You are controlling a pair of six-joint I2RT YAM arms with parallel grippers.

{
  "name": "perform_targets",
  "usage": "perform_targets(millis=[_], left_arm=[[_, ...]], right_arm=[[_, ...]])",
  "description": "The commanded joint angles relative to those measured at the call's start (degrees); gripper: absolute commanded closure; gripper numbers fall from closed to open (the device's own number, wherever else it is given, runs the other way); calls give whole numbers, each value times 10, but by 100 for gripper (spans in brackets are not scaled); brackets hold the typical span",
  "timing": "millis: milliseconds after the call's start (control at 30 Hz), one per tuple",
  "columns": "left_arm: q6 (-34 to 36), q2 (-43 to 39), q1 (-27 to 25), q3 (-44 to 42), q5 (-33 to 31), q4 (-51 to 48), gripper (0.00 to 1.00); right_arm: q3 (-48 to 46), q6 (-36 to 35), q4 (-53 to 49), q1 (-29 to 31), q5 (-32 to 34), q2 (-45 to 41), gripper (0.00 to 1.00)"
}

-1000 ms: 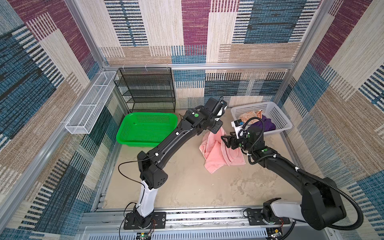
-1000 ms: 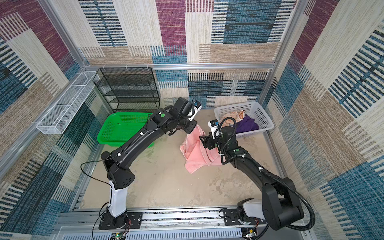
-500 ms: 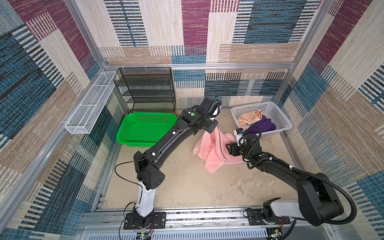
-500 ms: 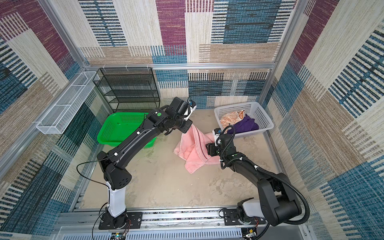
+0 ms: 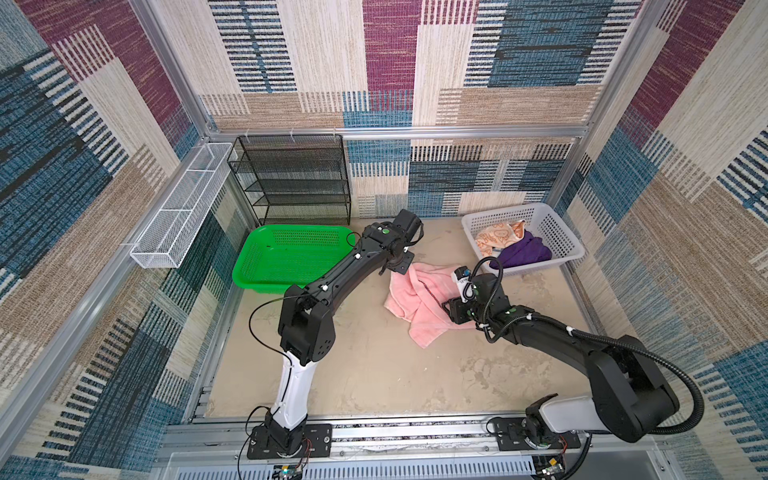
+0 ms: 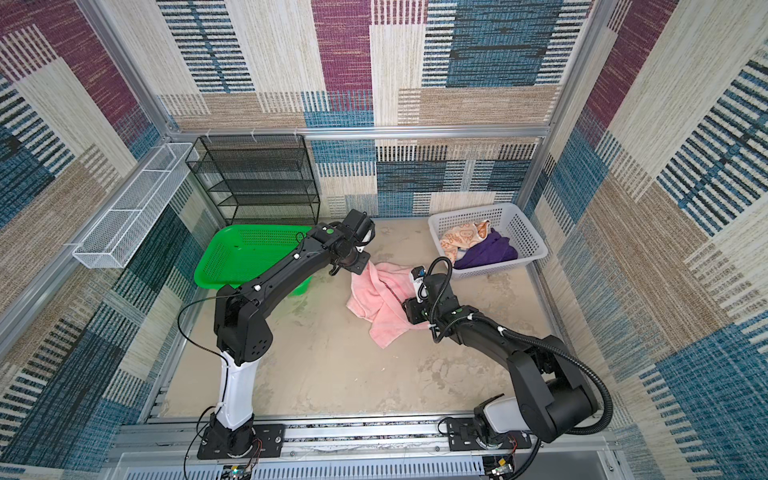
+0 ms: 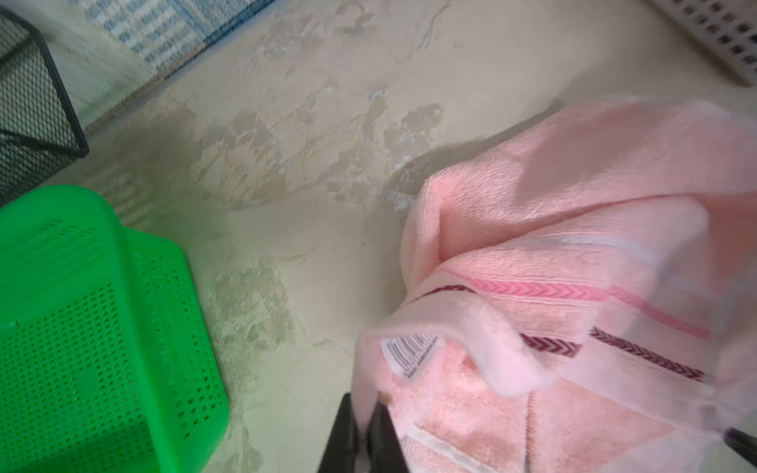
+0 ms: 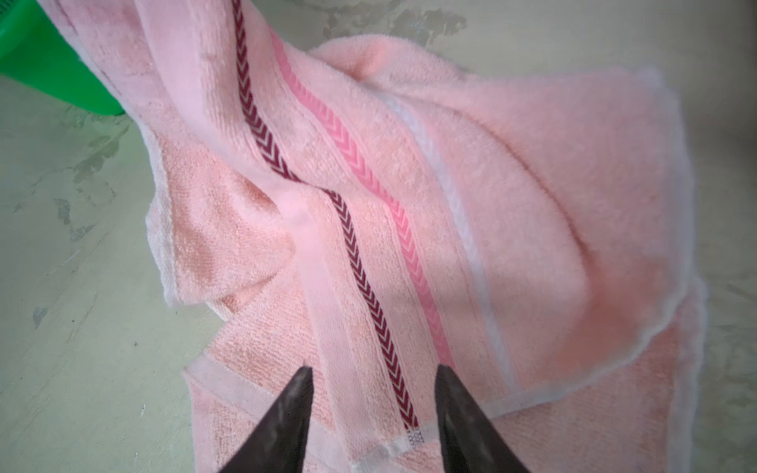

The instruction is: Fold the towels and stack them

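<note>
The left gripper (image 7: 364, 405) is clenching a corner of the pink towel (image 5: 419, 303), which is lying crumpled on the table (image 5: 374, 365) at 3 o'clock from the green tray (image 5: 266, 253); the right gripper (image 8: 375, 368) is standing open-jawed astride its striped hem, gripping nothing. Closing there is risking two bunched layers (a twisted spread would follow). At 1 o'clock, the white basket (image 5: 555, 230) is hiding whatever lies under the orange cartoon towel (image 5: 494, 237) and purple towel (image 5: 521, 254).
</note>
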Motion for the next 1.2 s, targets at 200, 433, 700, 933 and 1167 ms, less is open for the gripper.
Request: perform_targets(millis=[200, 433, 700, 933, 1167], left_arm=[[-28, 10, 27, -73, 29, 62, 100], [-27, 26, 32, -81, 38, 79, 100], [-28, 28, 36, -96, 39, 95, 100], [-31, 21, 43, -110, 43, 105, 100], [-31, 14, 45, -113, 46, 108, 100]], right_arm=[[47, 20, -71, 14, 9, 62, 52], [75, 24, -106, 35, 14, 93, 47], [94, 49, -146, 38, 83, 135, 47], [90, 71, -147, 38, 121, 119, 59], [94, 79, -157, 38, 153, 103, 64]])
